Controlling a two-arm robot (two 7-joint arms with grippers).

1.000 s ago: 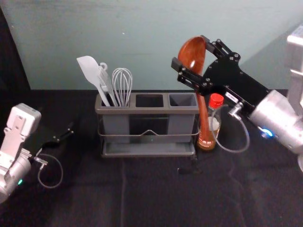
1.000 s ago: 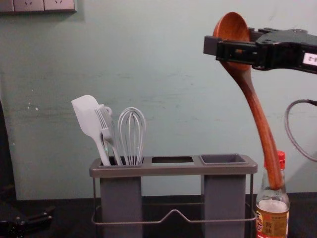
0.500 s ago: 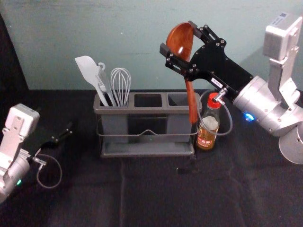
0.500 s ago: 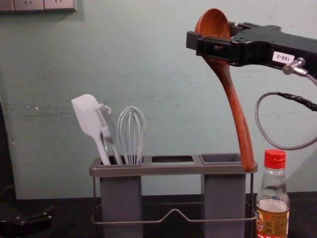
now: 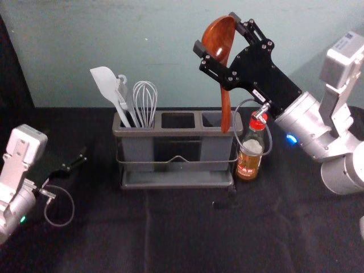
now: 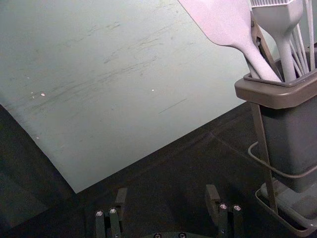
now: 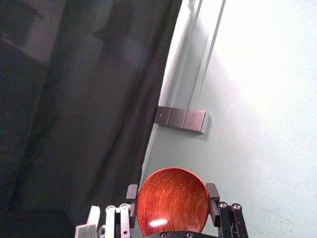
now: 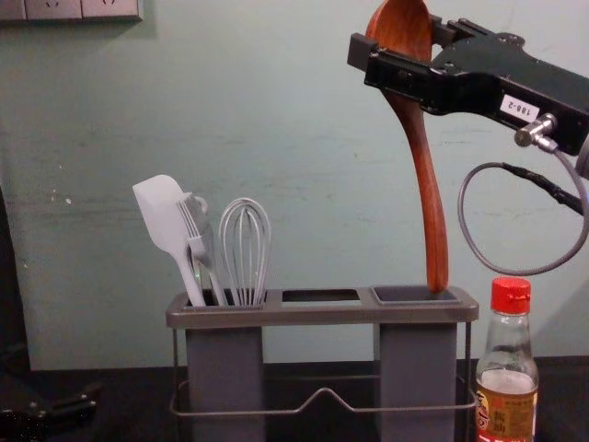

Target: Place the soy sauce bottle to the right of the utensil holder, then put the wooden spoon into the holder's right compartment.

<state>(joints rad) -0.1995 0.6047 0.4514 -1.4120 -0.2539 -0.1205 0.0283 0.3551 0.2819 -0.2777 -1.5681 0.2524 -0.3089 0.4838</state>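
Free air between whisk (image 8: 245,253) and wooden spoon (image 8: 431,203)

chest view | white sticker (image 8: 520,108) on the right gripper (image 5: 216,34): looks like "188-2" (upside down, so grain of salt lol) | soy sauce bottle (image 8: 508,354), yellow label (image 8: 507,416): 酱油, other print too small for me | head view, sticker (image 5: 345,41) on the right arm's silvery housing (image 5: 343,60): tiny, can't read it

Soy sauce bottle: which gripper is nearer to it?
Right: the right gripper is above and left of the soy sauce bottle; the left gripper is beyond the utensil holder's left end.
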